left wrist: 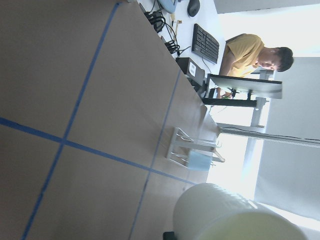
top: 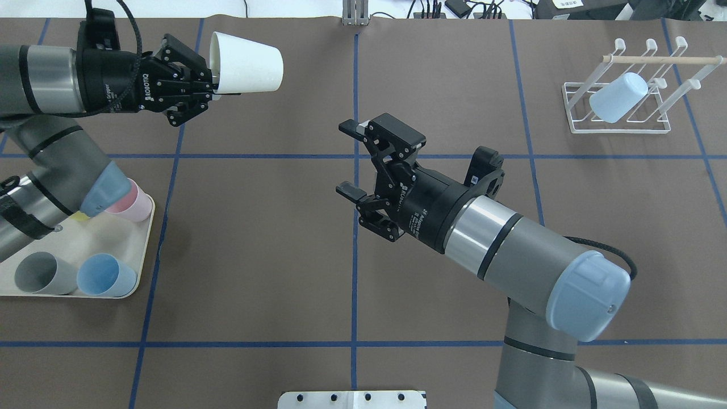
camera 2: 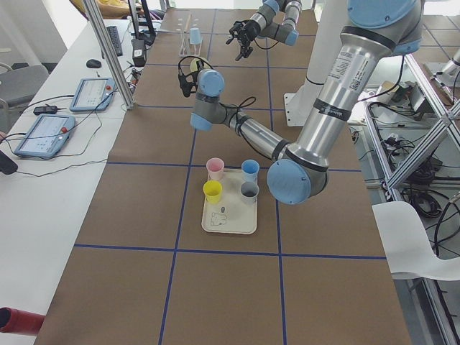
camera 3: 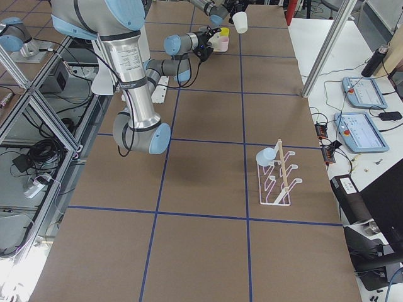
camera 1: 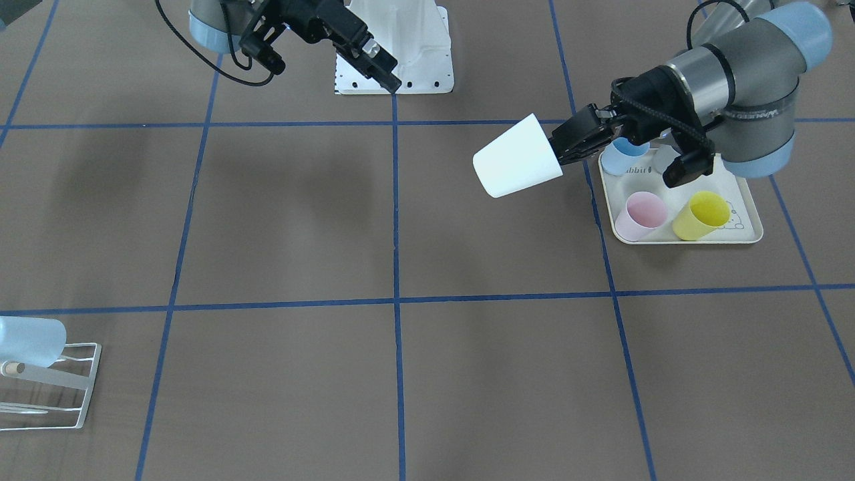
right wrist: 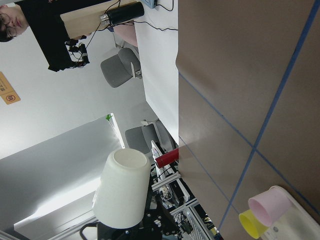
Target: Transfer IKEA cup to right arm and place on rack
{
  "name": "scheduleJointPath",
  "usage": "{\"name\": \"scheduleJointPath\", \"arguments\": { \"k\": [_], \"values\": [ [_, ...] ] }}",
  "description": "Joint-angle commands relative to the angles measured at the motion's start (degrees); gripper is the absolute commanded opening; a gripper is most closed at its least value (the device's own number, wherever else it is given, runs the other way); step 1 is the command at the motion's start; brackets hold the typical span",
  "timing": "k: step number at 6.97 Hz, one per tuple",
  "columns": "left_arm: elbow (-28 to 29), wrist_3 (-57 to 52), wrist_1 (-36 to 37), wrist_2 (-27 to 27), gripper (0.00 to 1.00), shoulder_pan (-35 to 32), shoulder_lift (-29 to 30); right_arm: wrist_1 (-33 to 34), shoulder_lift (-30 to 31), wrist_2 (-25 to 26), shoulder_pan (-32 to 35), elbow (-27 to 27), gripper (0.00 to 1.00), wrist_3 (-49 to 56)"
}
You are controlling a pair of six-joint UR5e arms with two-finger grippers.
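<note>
The white IKEA cup [top: 247,62] is clamped at its rim by the left gripper [top: 211,91], above the table's [top: 255,227] far edge. The right gripper [top: 347,159] is held open mid-table. The rack [top: 616,131] is positioned at the far-right corner.

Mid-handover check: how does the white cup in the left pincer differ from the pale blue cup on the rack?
The white cup is held above the table by the left pincer, gripped at its rim; the pale blue cup rests on the rack. The white cup lies roughly level, mouth toward the pincer; the pale blue cup slants. Both are plain, handleless and tapered.
</note>
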State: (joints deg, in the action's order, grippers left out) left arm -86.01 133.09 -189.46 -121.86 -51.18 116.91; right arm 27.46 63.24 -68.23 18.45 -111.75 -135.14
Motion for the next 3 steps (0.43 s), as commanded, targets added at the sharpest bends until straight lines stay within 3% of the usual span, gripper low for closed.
{"name": "scheduleJointPath", "arguments": {
  "k": [1, 3],
  "values": [
    [1.3, 7.6, -6.3, 2.7, 0.0, 4.6, 2.6, 0.3, -2.9, 0.9, 0.5, 1.9, 1.0, 0.0],
    [-0.6, 7.8, -6.1, 2.3, 0.0, 8.0, 2.6, 0.6, -2.9, 0.9, 1.7, 1.9, 1.0, 0.0]
  ]
}}
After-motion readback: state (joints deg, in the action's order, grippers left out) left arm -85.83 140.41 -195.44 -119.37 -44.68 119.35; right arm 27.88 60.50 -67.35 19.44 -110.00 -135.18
